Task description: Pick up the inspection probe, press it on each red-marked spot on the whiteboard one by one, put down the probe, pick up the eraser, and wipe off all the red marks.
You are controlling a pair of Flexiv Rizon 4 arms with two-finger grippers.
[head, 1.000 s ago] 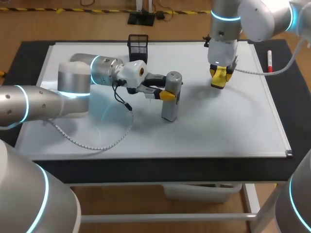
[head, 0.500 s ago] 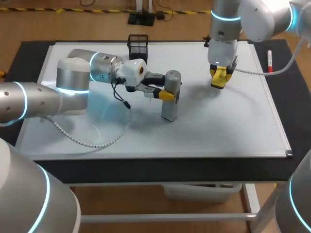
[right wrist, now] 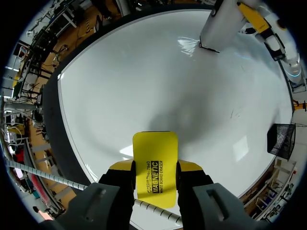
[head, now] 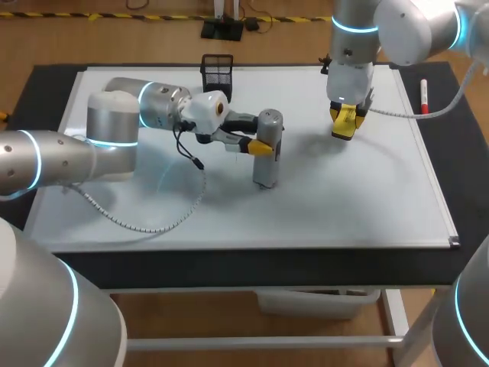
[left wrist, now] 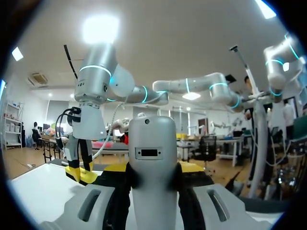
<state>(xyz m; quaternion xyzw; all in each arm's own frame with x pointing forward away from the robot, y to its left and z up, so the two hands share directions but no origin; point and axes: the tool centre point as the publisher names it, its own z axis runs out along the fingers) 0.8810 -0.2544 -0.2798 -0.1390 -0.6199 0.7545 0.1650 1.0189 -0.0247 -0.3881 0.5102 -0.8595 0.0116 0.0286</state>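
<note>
Glossy whiteboard (head: 344, 199), upright grey inspection probe (head: 267, 149), flat yellow eraser (right wrist: 154, 163)

Grey probe (head: 267, 153); yellow eraser (right wrist: 154, 160); white whiteboard (head: 351, 202).

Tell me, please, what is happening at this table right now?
The left gripper is shut on the grey inspection probe, holding it upright with its lower end on the whiteboard near the middle. The right gripper is shut on the yellow eraser, held above the board's far right part. Small marks show on the board.
</note>
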